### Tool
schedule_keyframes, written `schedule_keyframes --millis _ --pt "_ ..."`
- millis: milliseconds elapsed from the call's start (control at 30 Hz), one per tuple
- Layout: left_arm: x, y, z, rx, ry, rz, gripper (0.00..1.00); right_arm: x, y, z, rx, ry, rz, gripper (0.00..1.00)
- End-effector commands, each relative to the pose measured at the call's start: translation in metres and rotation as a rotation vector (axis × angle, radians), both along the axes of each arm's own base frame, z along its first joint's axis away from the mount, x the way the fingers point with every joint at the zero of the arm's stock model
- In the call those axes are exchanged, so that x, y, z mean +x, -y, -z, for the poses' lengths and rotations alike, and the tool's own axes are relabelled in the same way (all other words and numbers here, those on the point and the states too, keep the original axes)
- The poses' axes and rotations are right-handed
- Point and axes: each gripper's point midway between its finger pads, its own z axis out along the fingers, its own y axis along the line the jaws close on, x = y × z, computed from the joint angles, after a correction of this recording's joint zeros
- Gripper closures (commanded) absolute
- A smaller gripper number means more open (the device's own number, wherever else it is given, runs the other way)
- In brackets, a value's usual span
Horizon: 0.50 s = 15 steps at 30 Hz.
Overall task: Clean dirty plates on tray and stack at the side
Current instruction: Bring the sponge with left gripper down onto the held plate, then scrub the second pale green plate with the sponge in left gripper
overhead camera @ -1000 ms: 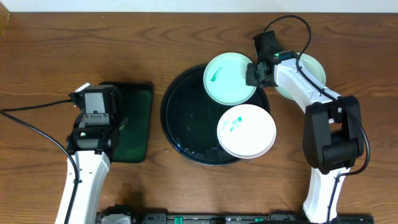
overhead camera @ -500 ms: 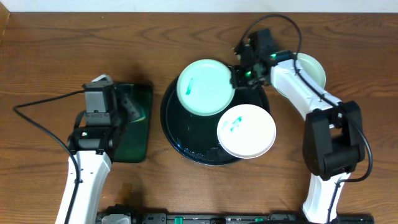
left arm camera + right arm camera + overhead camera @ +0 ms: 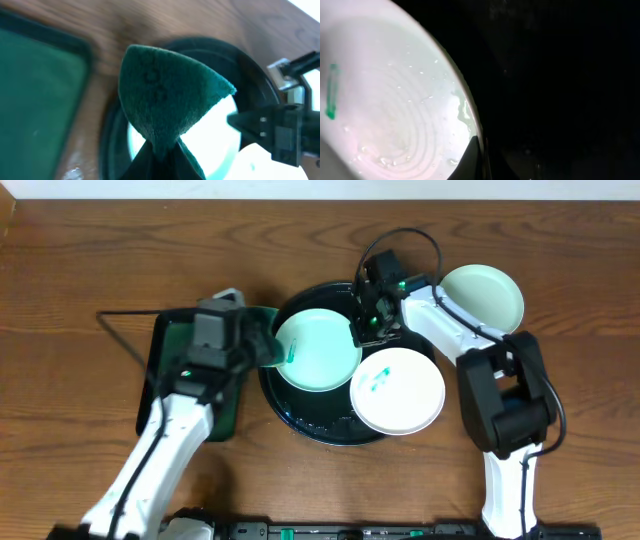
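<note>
My left arm reaches diagonally from the wooden table's (image 3: 80,280) near-left corner across the rectangular dark-green tray (image 3: 165,365). Its left gripper (image 3: 162,150) is clamped on a folded teal-green scouring pad (image 3: 170,95) at the left rim of the large round glossy black tray (image 3: 300,418). My right arm doubles back from the right edge, and the right gripper (image 3: 362,332) pinches the rim of a pale mint round plate (image 3: 315,352) in the tray's far half. A white plate (image 3: 397,392) overlaps the tray's near-right rim. A third mint plate (image 3: 482,295) sits toward the table's far-right corner.

I counted three plates (image 3: 318,350) there, one round black tray (image 3: 300,426), one dark-green rectangular tray (image 3: 163,355) and one green pad (image 3: 165,95).
</note>
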Motion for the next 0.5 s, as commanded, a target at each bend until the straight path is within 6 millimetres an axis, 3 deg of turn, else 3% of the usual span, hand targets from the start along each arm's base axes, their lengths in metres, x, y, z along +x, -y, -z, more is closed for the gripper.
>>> schedule_keyframes --millis 0,167,467 --pt "0.005 0.022 0.008 -0.032 -0.009 0.031 0.92 -0.001 0.011 0.019 -0.075 -0.012 0.018 0.99" --pt "0.020 0.054 0.028 -0.033 0.017 0.071 0.93 -0.001 0.011 0.030 -0.081 -0.026 0.016 0.99" --pt "0.029 0.056 0.088 0.094 -0.040 -0.004 0.92 0.000 0.009 0.031 -0.075 -0.020 0.016 0.99"
